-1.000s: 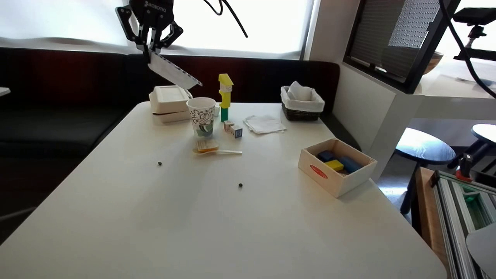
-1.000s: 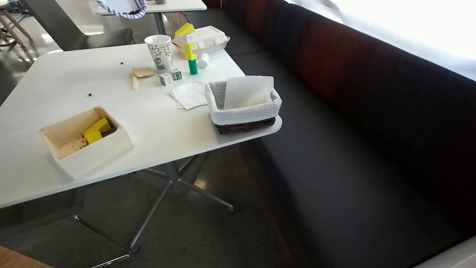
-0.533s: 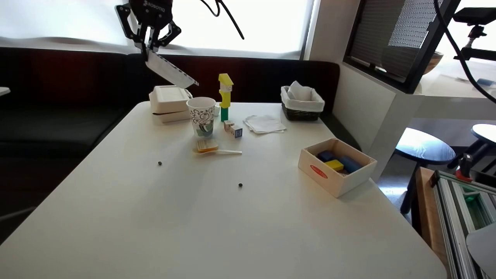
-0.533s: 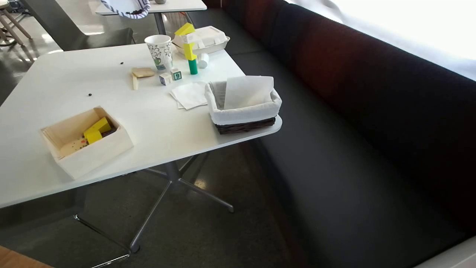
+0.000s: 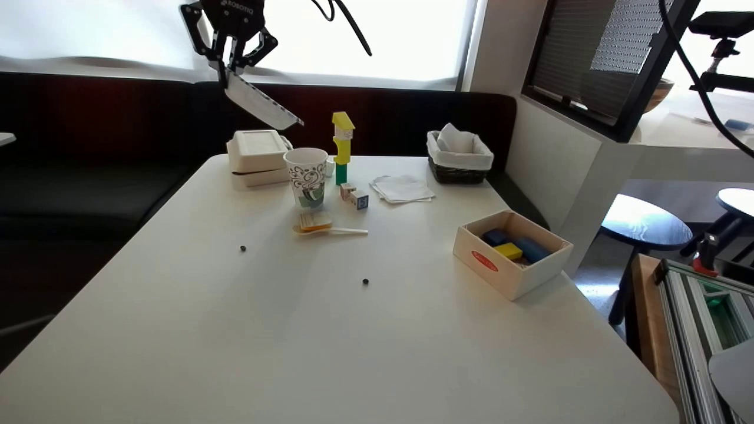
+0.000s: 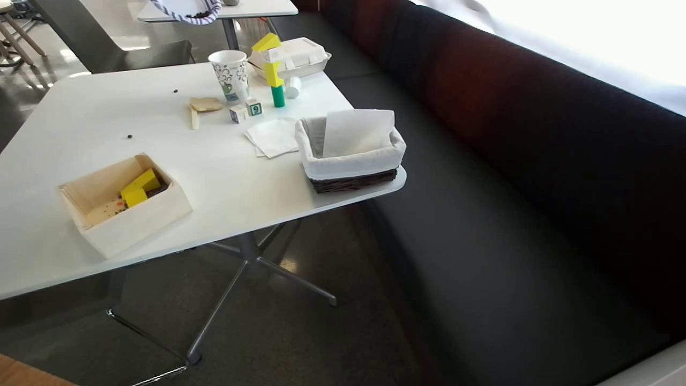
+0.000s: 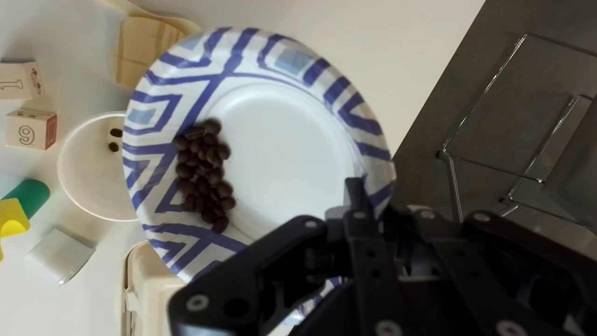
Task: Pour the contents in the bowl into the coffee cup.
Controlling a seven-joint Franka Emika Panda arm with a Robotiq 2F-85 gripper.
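My gripper (image 5: 228, 73) is shut on the rim of the bowl (image 5: 259, 106) and holds it tilted in the air. In an exterior view the bowl's low edge is above and slightly left of the coffee cup (image 5: 306, 179). In the wrist view the fingers (image 7: 380, 200) pinch the striped bowl's (image 7: 284, 149) rim. The contents (image 7: 204, 175), dark brown beans, lie heaped against the bowl's low side. The bowl's rim covers part of the cup's opening (image 7: 93, 172), where two beans show inside. An exterior view shows the bowl (image 6: 210, 15) cut off at the top and the cup (image 6: 229, 75) upright.
A takeaway box (image 5: 259, 156), a block tower (image 5: 342, 147) and lettered blocks (image 5: 358, 199) stand near the cup. A wooden spoon (image 5: 341, 231), napkins (image 5: 402, 188), a lined basket (image 5: 459, 156) and a wooden box (image 5: 512, 253) are on the table. Loose beans (image 5: 242, 248) lie there too.
The held bowl shifts slightly, a little to the right and up in an exterior view. Its tilt looks about the same. The cup and table items have not moved.
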